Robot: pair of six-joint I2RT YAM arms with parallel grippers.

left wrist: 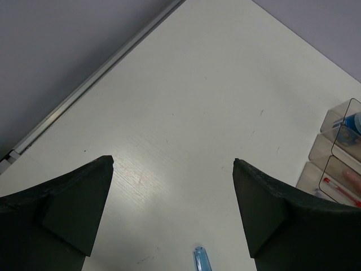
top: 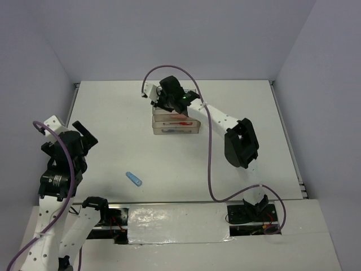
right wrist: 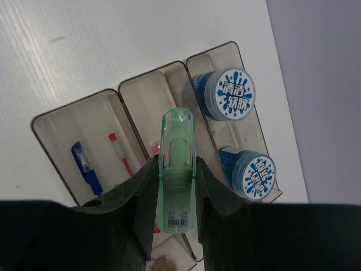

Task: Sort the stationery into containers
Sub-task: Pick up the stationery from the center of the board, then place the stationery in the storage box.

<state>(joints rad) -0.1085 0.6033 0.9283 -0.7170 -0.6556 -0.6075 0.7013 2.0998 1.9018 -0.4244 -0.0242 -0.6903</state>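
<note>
1. Stationery from above: a blue capsule [top: 133, 179] lies loose near our left gripper [top: 86, 134]; our right gripper [top: 162, 103] hangs over the containers [top: 176, 129].
2. Left wrist: our fingers [left wrist: 67, 209] stand wide apart, empty, the blue capsule near them.
3. Right wrist: we clamp a green capsule [right wrist: 178, 175] over the middle tray [right wrist: 141, 96], between pens [right wrist: 84, 166] and jars [right wrist: 228, 93]. A skewed release, we judge, could tip it across a wall into a neighbouring tray.
</note>
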